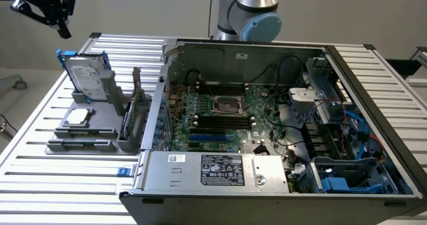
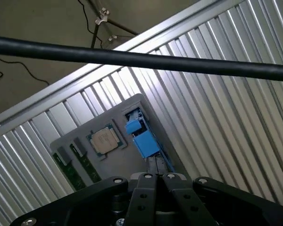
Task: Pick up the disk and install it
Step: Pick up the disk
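– Gripper (image 1: 64,31) hangs high above the grey holder (image 1: 80,135), fingers pressed together, nothing in them.

– And the disk (image 1: 85,74)?

– Standing upright on edge in the holder's end slot, untouched, with most of it rising clear of the holder. The small chip (image 1: 77,116) lies flat in the holder's middle, and the open computer case (image 1: 200,180) sits beside the holder on the worktop (image 1: 60,185).

– How will it handle?

– Stiff and dense for its size, I'd say. The metal faces look smooth, so slip is possible, and the blue carrier probably flexes. I'd pinch across the flat faces at the exposed top edge, centred and firm. It's a drive, so no knocks.
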`<state>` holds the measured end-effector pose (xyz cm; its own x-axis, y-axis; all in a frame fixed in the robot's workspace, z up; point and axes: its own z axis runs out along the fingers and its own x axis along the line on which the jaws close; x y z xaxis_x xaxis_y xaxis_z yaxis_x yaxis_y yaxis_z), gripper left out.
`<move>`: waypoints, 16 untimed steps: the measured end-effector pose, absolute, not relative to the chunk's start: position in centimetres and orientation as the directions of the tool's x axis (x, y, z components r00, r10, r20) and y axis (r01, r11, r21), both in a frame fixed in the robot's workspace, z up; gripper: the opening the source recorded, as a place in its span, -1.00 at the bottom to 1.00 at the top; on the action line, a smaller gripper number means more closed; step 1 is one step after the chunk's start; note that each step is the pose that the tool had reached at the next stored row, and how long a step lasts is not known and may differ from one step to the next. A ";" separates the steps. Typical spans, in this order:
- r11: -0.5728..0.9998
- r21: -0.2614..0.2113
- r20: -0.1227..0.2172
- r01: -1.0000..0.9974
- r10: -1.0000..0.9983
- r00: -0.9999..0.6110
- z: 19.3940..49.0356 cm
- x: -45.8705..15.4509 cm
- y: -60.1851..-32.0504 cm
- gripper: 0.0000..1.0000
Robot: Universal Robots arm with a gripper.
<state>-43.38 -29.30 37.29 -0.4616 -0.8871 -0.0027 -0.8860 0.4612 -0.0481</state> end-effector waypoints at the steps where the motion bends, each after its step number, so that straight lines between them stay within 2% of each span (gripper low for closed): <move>1: 0.450 -0.048 -0.001 -0.892 -0.893 -0.451 37.3 -43.4 -29.3 -0.79; 12: 0.368 -0.023 0.055 -0.930 -0.928 -0.368 37.3 -43.4 -29.3 -0.79; 16: 0.313 -0.019 0.064 -0.949 -0.947 -0.314 37.2 -43.4 -29.3 -0.79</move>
<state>-43.41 -29.30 37.20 -0.3138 -0.9473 0.0639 -0.9495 0.3133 -0.0190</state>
